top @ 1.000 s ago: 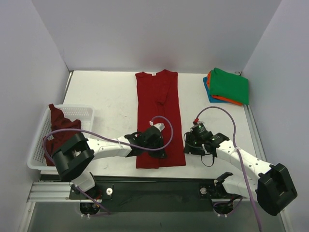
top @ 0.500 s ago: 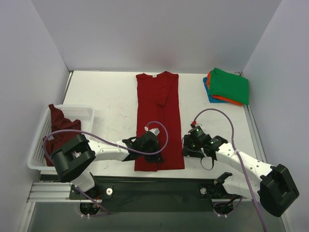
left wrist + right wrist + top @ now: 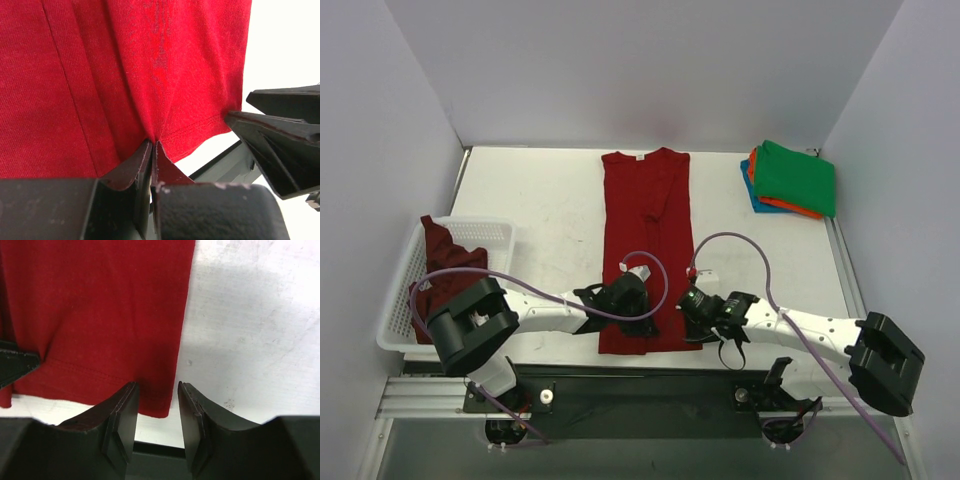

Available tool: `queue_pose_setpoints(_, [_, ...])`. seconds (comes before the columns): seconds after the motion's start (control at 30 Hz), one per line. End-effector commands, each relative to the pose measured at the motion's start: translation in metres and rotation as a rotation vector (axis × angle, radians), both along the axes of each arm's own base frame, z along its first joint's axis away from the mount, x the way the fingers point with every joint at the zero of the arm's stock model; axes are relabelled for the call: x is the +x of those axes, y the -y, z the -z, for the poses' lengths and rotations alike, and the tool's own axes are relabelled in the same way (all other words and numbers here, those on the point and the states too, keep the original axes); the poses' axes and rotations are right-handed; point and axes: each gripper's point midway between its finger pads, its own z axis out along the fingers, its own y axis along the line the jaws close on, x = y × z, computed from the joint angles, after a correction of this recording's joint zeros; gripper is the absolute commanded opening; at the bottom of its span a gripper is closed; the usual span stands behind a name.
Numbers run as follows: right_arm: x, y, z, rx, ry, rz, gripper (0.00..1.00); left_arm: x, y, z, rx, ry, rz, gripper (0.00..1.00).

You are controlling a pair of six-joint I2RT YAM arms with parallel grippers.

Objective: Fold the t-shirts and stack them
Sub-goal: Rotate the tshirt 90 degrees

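The bright red t-shirt [image 3: 647,230] lies folded into a long strip down the middle of the table, collar at the far end. My left gripper [image 3: 642,326] is shut on its near hem, pinching the red cloth [image 3: 165,80] between its fingertips. My right gripper [image 3: 688,322] is open, its jaws straddling the shirt's near right corner [image 3: 162,400]. The darker maroon t-shirt [image 3: 442,262] lies crumpled in the basket at the left. The folded green t-shirt [image 3: 796,176] tops a stack with the orange [image 3: 754,166] and blue [image 3: 752,192] ones at the far right.
The white mesh basket [image 3: 490,236] stands at the left edge of the table. The table's near edge and a black rail [image 3: 650,362] run just below both grippers. White walls close in the back and sides.
My right gripper has moved left to the shirt's near right corner. My left gripper has drawn the hem slightly towards the near edge and stays shut on it.
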Motion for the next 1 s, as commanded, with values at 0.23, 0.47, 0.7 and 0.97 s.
queue_pose_setpoints(0.23, [0.010, 0.003, -0.015, -0.108, 0.099, 0.031, 0.36, 0.000, 0.002, -0.004, -0.017, 0.017, 0.005, 0.06])
queue_pose_setpoints(0.47, [0.006, 0.001, -0.006, -0.138, 0.083, 0.022, 0.31, 0.000, 0.001, -0.003, -0.015, 0.014, 0.006, 0.06])
queue_pose_setpoints(0.7, [0.003, 0.003, -0.001, -0.131, 0.077, 0.027, 0.22, -0.001, 0.001, -0.003, -0.017, 0.013, 0.009, 0.06])
queue_pose_setpoints(0.97, [0.002, 0.007, -0.009, -0.110, 0.094, 0.034, 0.01, -0.003, 0.004, -0.011, -0.034, 0.015, 0.023, 0.06])
